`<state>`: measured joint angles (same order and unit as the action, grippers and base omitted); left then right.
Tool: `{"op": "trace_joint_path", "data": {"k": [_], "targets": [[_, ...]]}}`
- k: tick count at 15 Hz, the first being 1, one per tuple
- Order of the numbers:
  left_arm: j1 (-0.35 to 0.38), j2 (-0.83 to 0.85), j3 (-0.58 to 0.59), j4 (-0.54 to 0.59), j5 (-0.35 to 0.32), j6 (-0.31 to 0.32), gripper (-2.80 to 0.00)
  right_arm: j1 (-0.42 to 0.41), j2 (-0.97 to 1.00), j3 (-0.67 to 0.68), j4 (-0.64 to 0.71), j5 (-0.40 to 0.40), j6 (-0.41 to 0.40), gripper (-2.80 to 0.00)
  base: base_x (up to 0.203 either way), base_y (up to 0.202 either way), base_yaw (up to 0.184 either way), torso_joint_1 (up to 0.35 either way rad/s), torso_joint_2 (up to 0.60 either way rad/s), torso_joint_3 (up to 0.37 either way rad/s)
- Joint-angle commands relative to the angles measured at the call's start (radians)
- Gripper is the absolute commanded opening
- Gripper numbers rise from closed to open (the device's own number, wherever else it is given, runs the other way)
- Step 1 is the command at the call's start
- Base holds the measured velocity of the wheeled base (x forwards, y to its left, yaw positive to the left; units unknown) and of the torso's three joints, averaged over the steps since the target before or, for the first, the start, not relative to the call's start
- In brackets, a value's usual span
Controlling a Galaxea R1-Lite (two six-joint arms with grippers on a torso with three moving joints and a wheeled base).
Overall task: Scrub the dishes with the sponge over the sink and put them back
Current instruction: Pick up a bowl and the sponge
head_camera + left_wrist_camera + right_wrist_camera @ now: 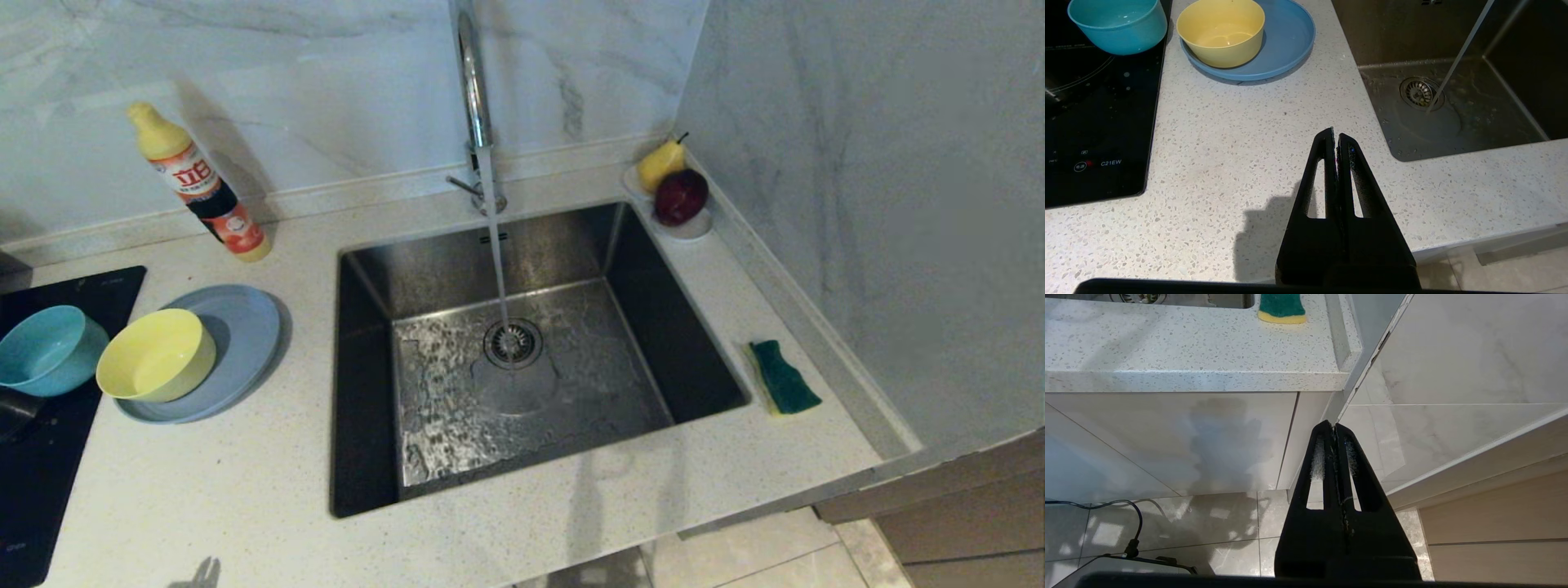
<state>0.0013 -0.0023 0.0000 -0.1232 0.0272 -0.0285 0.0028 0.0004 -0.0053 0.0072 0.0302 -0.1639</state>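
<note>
Dishes are sitting at the far left of the head view: the teal bowl [47, 349] is resting on the black hob [49, 474], and just beside it the yellow bowl [157, 355] is standing inside the plate [245, 335] on the counter [204, 490]. Behind them a soap bottle [200, 184] is standing upright against the wall. Moving right, the sink [367, 392] is taking a thin stream from the tap [472, 90], which is landing at the drain. A saucer [690, 229] with fruit is sitting at the sink's back right corner. Furthest right, the sponge [784, 377] is lying green face up on the narrow strip of counter between sink and wall, its long axis running roughly from the wall side toward the counter's front edge.

Neither arm is showing in the head view. The left gripper [1336, 139] is hanging over the counter's front part with its jaws pressed together, holding nothing; the dishes are lying ahead of it and to its left, well apart. The right gripper [1334, 426] is also clamped shut and empty, sitting above counter level past the counter's front edge, with the sponge lying ahead and below it near the wall corner.

Judging from this, the right arm is nearer the sponge and the left nearer the dishes. Nothing is scrubbed yet; both jaws need to part before any grasp.
</note>
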Motion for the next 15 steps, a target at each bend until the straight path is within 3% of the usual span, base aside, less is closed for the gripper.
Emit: {"op": "trace_joint_path", "data": {"k": [1, 6, 8, 11, 15], "targets": [[0.0, 0.004, 0.04, -0.001, 0.0, -0.001, -2.8, 0.0, 0.0, -0.001, 0.002, 0.0, -0.002, -2.8, 0.0, 0.0, 0.0, 0.0, 0.0, 0.0], [0.0, 0.004, 0.04, -0.001, 0.0, -0.001, -2.8, 0.0, 0.006, -0.043, -0.019, -0.027, 0.07, -2.8, 0.0, 0.0, 0.0, 0.0, 0.0, 0.0], [0.0, 0.004, 0.04, -0.001, 0.0, -0.001, -2.8, 0.0, 0.048, -0.218, 0.014, -0.03, 0.07, -2.8, 0.0, 0.0, 0.0, 0.0, 0.0, 0.0], [0.0, 0.004, 0.04, -0.001, 0.0, -0.001, -2.8, -0.002, 0.154, -0.397, 0.083, 0.078, 0.034, -2.8, 0.0, 0.0, 0.0, 0.0, 0.0, 0.0], [0.0, 0.004, 0.04, -0.001, 0.0, -0.001, -2.8, -0.004, 0.346, -0.655, 0.22, 0.127, 0.012, -2.8, 0.0, 0.0, 0.0, 0.0, 0.0, 0.0]]}}
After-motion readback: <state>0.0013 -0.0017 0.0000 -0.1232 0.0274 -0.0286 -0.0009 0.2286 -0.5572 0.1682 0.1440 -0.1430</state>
